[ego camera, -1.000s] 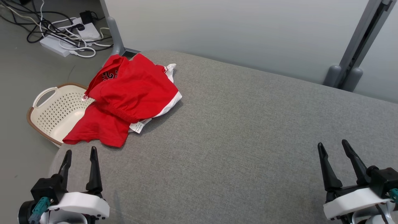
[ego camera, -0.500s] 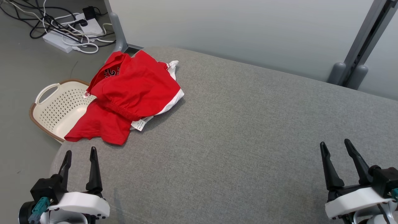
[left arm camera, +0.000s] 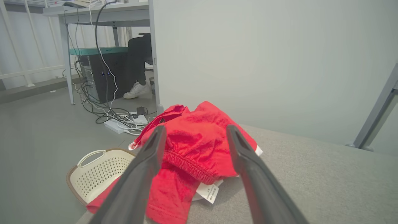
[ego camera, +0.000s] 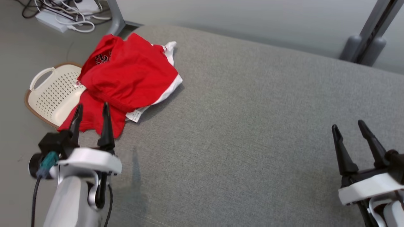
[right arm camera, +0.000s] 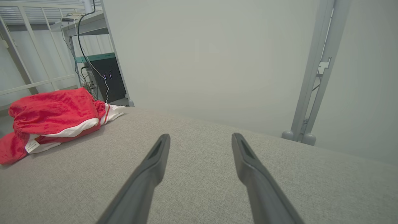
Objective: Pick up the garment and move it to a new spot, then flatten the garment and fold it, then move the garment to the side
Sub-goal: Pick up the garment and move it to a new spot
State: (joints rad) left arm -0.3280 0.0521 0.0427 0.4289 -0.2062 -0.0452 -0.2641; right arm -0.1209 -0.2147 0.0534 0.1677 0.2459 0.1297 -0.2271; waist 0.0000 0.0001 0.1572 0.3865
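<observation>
Left hand (ego camera: 92,106) has neared the garment (ego camera: 132,72), stretched near-left to far-right.

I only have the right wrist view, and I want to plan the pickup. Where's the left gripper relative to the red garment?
Observer: The left gripper hovers at the red garment's near corner, jaws open and empty.
Operator: Is the garment wholly on the grey surface?
Observer: No; that corner hangs over the grey upholstered surface's left edge, above a cream perforated basket on the floor.
Operator: Anything else down there?
Observer: A white power strip lies on the floor beyond the basket.
</observation>
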